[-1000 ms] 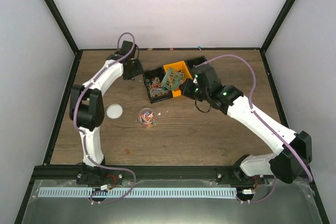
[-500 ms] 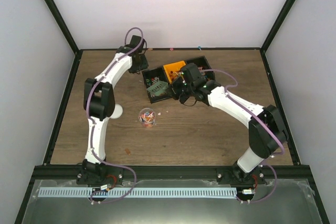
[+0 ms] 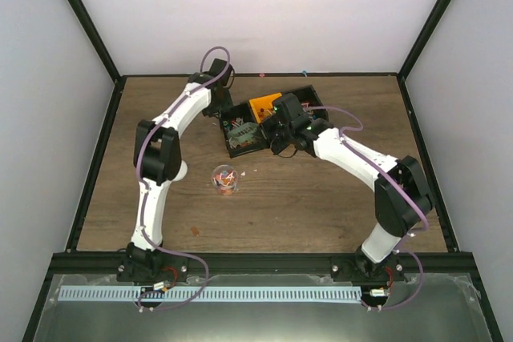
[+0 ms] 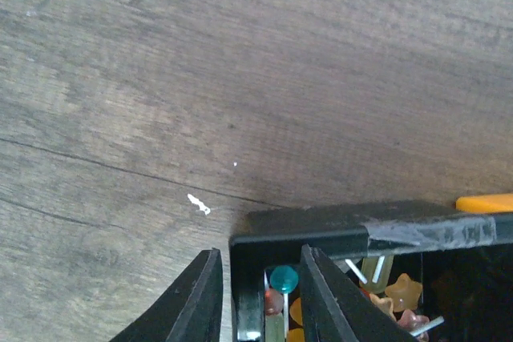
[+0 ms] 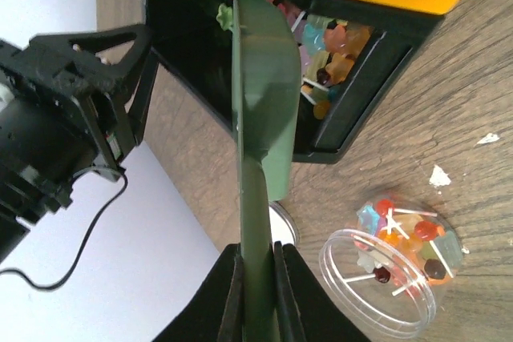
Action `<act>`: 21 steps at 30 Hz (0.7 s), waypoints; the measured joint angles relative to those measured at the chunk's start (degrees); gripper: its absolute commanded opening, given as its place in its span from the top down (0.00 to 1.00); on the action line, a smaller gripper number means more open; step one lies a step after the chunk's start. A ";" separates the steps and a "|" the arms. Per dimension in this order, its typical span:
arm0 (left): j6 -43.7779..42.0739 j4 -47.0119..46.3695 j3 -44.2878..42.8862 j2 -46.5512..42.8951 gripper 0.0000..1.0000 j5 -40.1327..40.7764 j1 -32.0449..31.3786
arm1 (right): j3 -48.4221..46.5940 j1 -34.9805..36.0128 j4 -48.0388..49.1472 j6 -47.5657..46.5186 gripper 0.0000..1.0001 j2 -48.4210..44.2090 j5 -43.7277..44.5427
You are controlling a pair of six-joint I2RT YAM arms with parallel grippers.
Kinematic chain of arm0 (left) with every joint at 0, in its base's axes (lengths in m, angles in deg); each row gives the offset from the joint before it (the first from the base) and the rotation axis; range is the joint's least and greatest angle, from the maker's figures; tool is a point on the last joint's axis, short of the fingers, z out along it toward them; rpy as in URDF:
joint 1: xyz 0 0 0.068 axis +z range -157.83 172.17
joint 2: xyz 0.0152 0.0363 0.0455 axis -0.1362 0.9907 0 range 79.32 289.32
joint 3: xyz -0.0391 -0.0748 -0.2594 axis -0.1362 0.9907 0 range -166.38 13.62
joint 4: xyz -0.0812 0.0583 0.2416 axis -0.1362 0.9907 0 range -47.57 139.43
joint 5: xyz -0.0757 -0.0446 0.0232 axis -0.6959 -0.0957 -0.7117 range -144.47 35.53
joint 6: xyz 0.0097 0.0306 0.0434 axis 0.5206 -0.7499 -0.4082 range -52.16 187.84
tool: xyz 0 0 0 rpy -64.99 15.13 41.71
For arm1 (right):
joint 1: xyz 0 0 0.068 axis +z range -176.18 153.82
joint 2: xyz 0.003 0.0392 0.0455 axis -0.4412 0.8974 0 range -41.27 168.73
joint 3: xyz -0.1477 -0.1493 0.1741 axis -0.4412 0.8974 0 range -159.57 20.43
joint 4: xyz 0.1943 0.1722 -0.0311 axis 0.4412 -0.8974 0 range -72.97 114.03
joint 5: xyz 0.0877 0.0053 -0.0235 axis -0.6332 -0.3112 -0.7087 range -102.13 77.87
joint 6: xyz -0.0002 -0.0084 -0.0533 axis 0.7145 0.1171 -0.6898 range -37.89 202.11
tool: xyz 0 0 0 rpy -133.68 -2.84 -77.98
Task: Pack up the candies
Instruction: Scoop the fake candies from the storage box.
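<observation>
The candies [image 4: 282, 279] are small, coloured and on white sticks. Many lie in a black box [image 3: 231, 150], where the right wrist view shows more candies [image 5: 329, 46]. Others fill the bottom of a clear round jar [image 3: 224, 179] in front of the box. My right gripper [image 5: 258, 270] is shut on the handle of the green scoop [image 5: 260, 94], whose bowl reaches into the box. My left gripper [image 4: 260, 302] is at the box's far left corner. It is open and straddles the box wall [image 4: 248, 294], one finger outside and one inside, with gaps on both sides.
An orange bin [image 3: 264, 107] sits in the far part of the box. The jar's white lid [image 3: 181, 170] lies left of the jar, partly behind my left arm. White crumbs [image 5: 439, 175] dot the wood near the jar [image 5: 393, 270].
My left arm swung right to the box's corner and its jaws narrowed. My right arm moved left, and the scoop went from tilted above the orange bin down into the black box.
</observation>
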 measured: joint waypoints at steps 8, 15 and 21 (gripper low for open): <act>-0.13 1.38 3.61 -0.85 0.74 -0.15 -0.55 | 0.02 -0.26 -2.25 0.42 0.99 0.37 0.85; -0.28 0.76 4.24 -0.85 0.89 -0.22 -0.72 | -2.27 -0.17 -5.88 1.11 0.99 3.04 0.79; 0.35 1.27 2.60 0.15 0.96 0.72 -0.81 | -16.06 -0.17 -15.78 1.77 0.99 11.54 0.74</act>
